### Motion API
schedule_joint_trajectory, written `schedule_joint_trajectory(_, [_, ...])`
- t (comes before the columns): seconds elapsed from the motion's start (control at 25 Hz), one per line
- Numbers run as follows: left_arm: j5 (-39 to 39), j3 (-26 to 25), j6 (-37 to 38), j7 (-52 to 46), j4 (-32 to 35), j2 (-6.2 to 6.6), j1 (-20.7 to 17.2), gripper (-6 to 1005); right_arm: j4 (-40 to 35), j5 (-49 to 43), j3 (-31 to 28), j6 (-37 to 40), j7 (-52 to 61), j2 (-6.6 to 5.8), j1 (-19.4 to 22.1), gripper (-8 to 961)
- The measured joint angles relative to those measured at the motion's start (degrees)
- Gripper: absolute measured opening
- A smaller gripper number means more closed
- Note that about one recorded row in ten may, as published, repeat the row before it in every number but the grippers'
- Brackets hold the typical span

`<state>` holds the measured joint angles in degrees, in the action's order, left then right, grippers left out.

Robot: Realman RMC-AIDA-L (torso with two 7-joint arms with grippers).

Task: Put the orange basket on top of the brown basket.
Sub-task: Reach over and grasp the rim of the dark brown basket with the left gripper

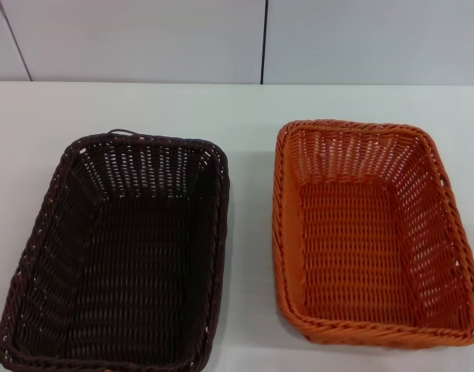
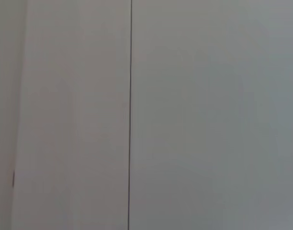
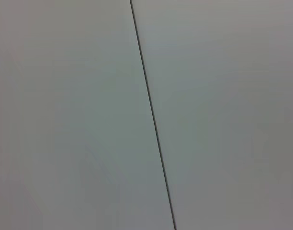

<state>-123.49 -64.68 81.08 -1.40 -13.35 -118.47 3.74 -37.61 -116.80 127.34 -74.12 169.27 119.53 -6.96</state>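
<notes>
The orange basket (image 1: 372,232) sits on the white table (image 1: 245,124) at the right of the head view, open side up and empty. The brown basket (image 1: 121,248) sits beside it at the left, also open side up and empty, with a narrow strip of table between them. Neither gripper shows in any view. Both wrist views show only a plain pale wall panel with a thin dark seam (image 2: 130,115) (image 3: 151,115).
A pale wall with a dark vertical seam (image 1: 263,39) stands behind the table's far edge. Bare table lies behind both baskets and between them.
</notes>
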Motion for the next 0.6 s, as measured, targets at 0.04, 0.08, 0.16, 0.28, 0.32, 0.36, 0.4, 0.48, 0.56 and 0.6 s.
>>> schedule_joint_trajectory(0.04, [0.00,0.00,-0.07,0.00,0.00,0.00,0.00,781,0.01,0.50,0.00,0.15,0.00,0.00,0.01,776])
schedule_joint_trajectory(0.08, [0.00,0.02,-0.40,0.00,-0.04,0.06,0.12,780,0.27,1.68,0.00,0.32,0.00,0.00,0.01,776])
schedule_joint_trajectory(0.16, [0.00,0.03,-0.44,0.00,-0.08,0.10,0.17,777,0.53,2.28,0.00,0.35,0.00,0.00,-0.01,776])
schedule_joint_trajectory(0.28, [-0.67,0.82,0.21,0.06,-1.15,0.32,0.10,772,1.36,2.83,0.03,0.37,0.00,-0.04,-0.06,776])
schedule_joint_trajectory(0.32, [-0.67,0.82,0.21,0.06,-1.15,0.32,0.10,771,1.52,2.84,0.05,0.39,0.00,-0.03,-0.05,776])
schedule_joint_trajectory(0.36, [-1.30,1.31,0.21,0.06,-1.67,0.52,-0.06,769,1.63,2.95,0.06,0.40,0.00,-0.03,-0.03,777])
schedule_joint_trajectory(0.4, [-2.95,2.11,-0.19,0.07,-3.32,1.25,-0.45,768,1.73,3.08,0.07,0.42,0.01,-0.03,-0.04,777])
schedule_joint_trajectory(0.48, [-7.55,2.70,-3.84,-0.02,-10.67,4.19,-2.41,765,1.86,3.52,0.07,0.61,0.02,-0.15,-0.24,777])
schedule_joint_trajectory(0.56, [-9.53,2.50,-7.34,-0.05,-16.24,6.11,-4.04,762,1.88,3.54,0.05,0.72,0.03,-0.21,-0.28,777])
schedule_joint_trajectory(0.6, [-10.20,2.28,-8.99,-0.01,-18.87,6.95,-4.71,760,1.91,3.55,0.00,0.89,0.03,-0.24,-0.34,777])
